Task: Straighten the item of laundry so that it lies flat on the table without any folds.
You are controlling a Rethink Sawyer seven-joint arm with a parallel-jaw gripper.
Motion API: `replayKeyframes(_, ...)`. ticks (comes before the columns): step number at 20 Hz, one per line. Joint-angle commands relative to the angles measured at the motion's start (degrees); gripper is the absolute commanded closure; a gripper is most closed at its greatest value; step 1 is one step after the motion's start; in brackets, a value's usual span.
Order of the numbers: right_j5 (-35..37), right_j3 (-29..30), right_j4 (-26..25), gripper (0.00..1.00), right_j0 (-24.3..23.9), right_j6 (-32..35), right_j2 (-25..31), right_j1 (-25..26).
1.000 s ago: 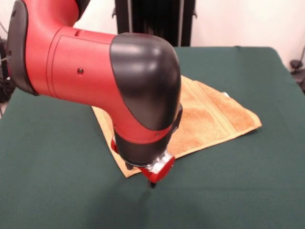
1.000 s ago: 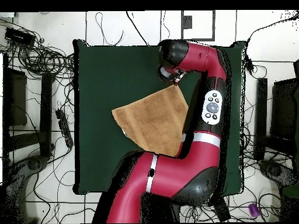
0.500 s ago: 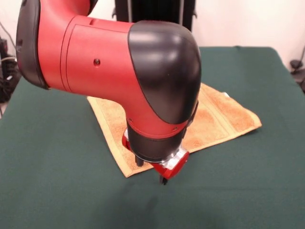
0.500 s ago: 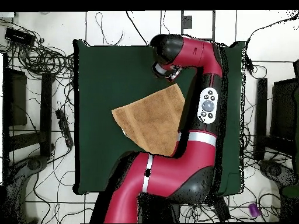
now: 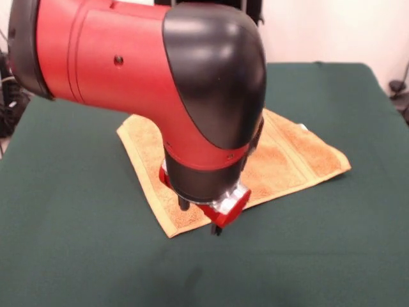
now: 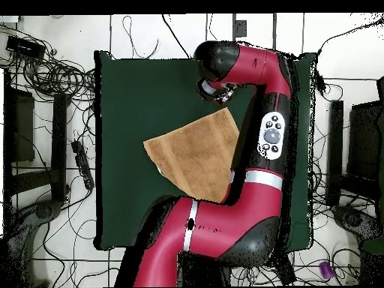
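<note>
One small square orange-tan terry-cloth towel (image 5: 281, 157) lies spread on the large rectangular table with its dark green felt-like cloth surface (image 5: 77, 243), its looped pile looking nubby against the smooth, matte felt. Woven border bands run parallel to the towel's lighter hem, and a small white care label (image 5: 303, 128) pokes out at one edge. The towel sits turned like a diamond in the overhead view, mostly flat, though a good part of it is hidden beneath the glossy red and black arm (image 5: 147, 83) with its rounded black elbow cap. The gripper (image 5: 199, 216), mounted on a red and silver wrist block, hangs just beyond the towel's corner nearest the front camera, its dark finger tips pointing down at the bare felt. The tips do not touch the cloth, and the gripper is released.
</note>
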Motion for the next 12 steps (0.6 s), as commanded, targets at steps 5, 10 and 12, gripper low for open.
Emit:
replayKeyframes(5,-3.0,26.3,-0.3,0.00,-0.3,-8.1,3.9,-11.9)
replayKeyframes(10,-4.8,34.0,-0.7,0.00,-0.5,-7.3,4.3,-16.4)
replayKeyframes(12,-6.2,36.9,-1.0,0.00,-0.6,-7.1,4.2,-18.2)
